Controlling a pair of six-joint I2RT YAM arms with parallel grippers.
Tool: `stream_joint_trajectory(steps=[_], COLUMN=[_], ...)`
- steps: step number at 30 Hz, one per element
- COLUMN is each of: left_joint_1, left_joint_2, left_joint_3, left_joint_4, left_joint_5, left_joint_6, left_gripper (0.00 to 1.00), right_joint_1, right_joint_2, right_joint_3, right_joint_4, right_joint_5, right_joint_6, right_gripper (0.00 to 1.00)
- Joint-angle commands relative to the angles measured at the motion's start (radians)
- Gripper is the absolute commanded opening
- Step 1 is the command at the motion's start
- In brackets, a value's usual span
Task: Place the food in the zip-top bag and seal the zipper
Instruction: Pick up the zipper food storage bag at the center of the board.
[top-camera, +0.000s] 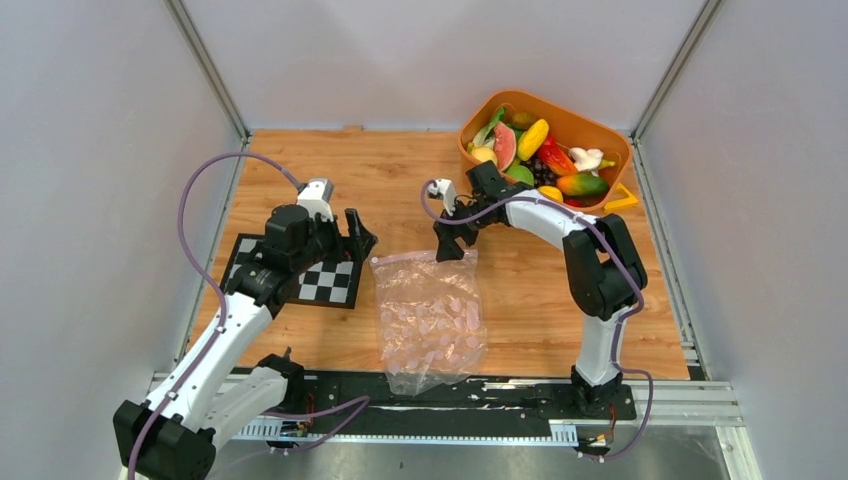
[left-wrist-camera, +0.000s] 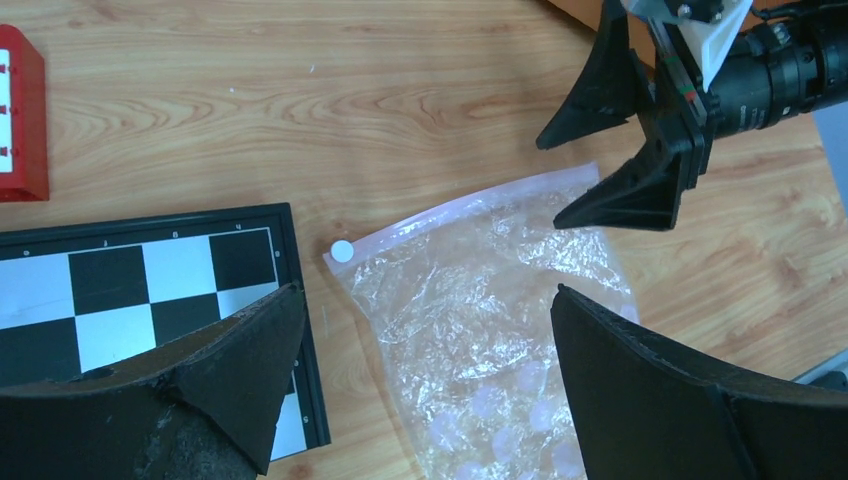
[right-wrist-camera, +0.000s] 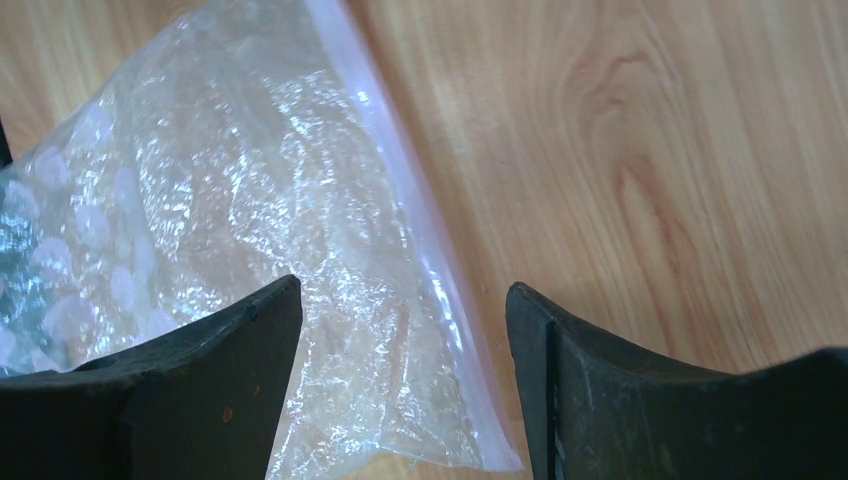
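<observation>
The zip-top bag (top-camera: 430, 315) lies flat in the middle of the table, empty, mouth toward the far side. Its pinkish zipper (left-wrist-camera: 460, 210) runs along that edge, and in the right wrist view the zipper (right-wrist-camera: 400, 180) passes between my jaws. My right gripper (top-camera: 455, 245) is open, straddling the bag's far right corner (right-wrist-camera: 420, 400) just above the wood. My left gripper (top-camera: 358, 240) is wide open near the bag's far left corner, holding nothing; the bag (left-wrist-camera: 480, 300) shows between its fingers. The food (top-camera: 535, 155) sits piled in the orange basket (top-camera: 590, 125).
A checkerboard (top-camera: 315, 280) lies left of the bag, under the left arm. A small red block (left-wrist-camera: 20, 115) stands beyond it. The basket occupies the far right corner, behind the right arm's elbow. Grey walls enclose the table on three sides.
</observation>
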Motion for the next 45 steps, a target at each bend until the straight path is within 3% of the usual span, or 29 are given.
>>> stream_joint_trajectory(steps=[1,7,11,21,26,30,35,38,45], left_joint_1=[-0.005,-0.005,-0.004,-0.004,-0.005,-0.005,-0.004,-0.004,-0.004], left_joint_2=[-0.003,-0.006,-0.011,-0.008,0.003,0.008,0.016,0.024,0.025], left_joint_3=[-0.007,-0.007,-0.011,-0.031,-0.033,-0.034,-0.038,-0.036,-0.04], left_joint_4=[0.045,0.017,0.007,0.028,0.036,0.04,0.043,0.042,0.043], left_joint_5=[-0.01,-0.005,-0.013,-0.008,-0.001,0.003,0.004,0.012,0.015], left_joint_6=[-0.026,-0.008,0.0,-0.008,-0.007,-0.009,-0.009,-0.008,-0.012], left_gripper=[0.99,0.99,0.99,0.99,0.99,0.99,0.99,0.99,0.98], right_joint_1=[0.014,0.015,0.014,0.016,0.018,0.018,0.018,0.021,0.022], right_joint_2=[0.035,0.07,0.086,0.085,0.079,0.071,0.072,0.069,0.031], right_joint_3=[0.009,0.038,0.026,0.002,-0.031,-0.063,-0.079,-0.086,-0.109], right_joint_4=[-0.031,-0.038,-0.044,-0.03,-0.011,0.02,0.034,0.041,0.069], right_joint_5=[-0.163,-0.175,-0.143,-0.135,-0.149,-0.154,-0.154,-0.152,-0.132], right_joint_6=[-0.265,-0.335,-0.373,-0.364,-0.35,-0.33,-0.324,-0.319,-0.296], right_gripper=[0.73,0.63,0.62,0.21,0.15,0.14,0.31,0.32,0.0])
